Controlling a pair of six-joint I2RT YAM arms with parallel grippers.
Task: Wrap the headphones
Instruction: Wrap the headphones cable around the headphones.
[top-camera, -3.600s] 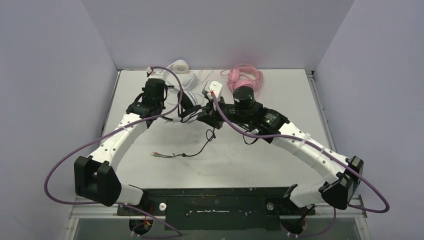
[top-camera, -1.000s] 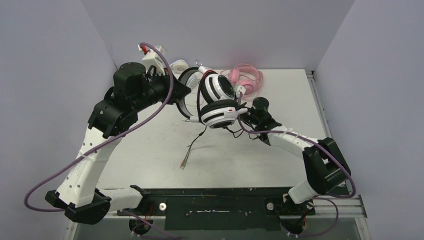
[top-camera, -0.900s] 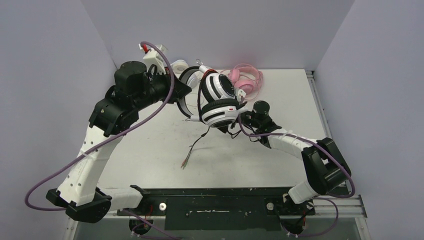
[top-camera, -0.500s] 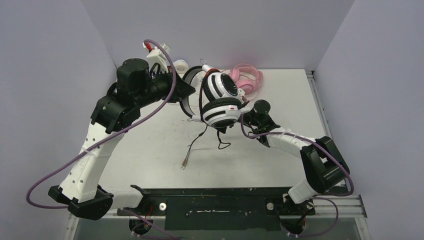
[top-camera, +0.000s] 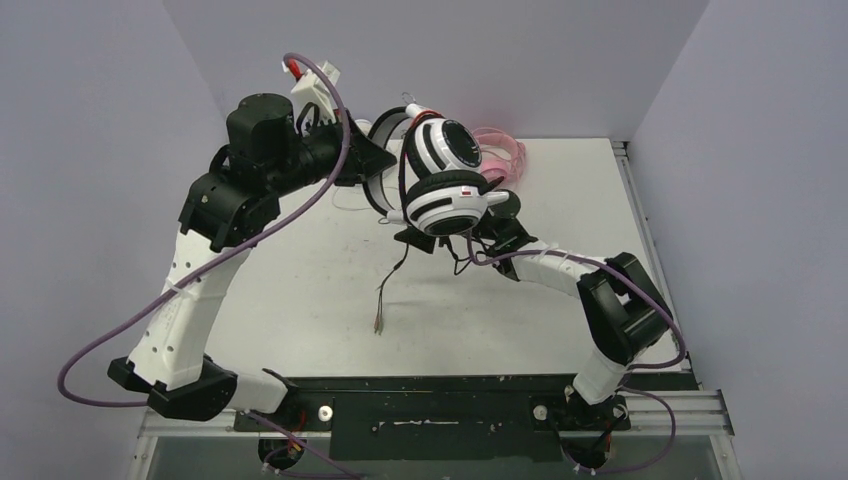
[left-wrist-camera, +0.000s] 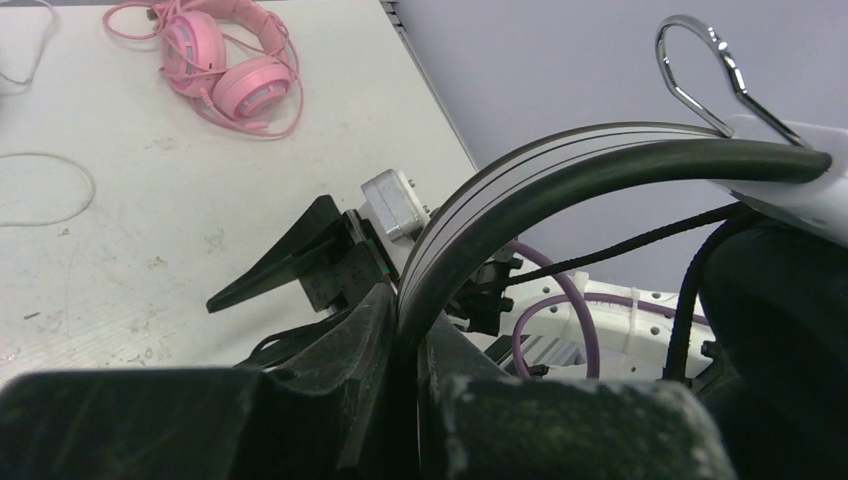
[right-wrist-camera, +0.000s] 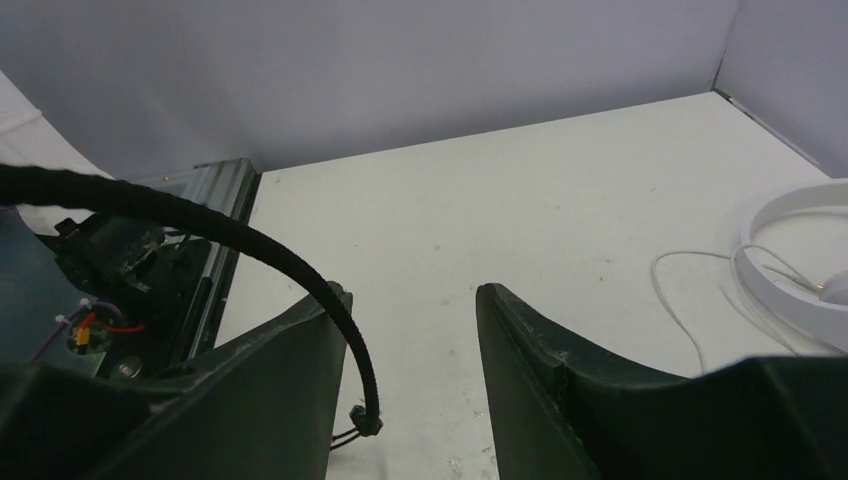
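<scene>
No lettering on the headphones (top-camera: 445, 190) or elsewhere is legible

a white table (top-camera: 300, 300), scuffed and speckled with small dark marks, spreads under the right claw (right-wrist-camera: 413, 292). pale lilac walls (top-camera: 450, 60) rise on three sides, one facing its tips. a black rail (top-camera: 400, 395) runs along the table's near edge, well apart from the claw.

Left hand (left-wrist-camera: 404, 338) clamped, right hand (right-wrist-camera: 410, 300) parted
</scene>
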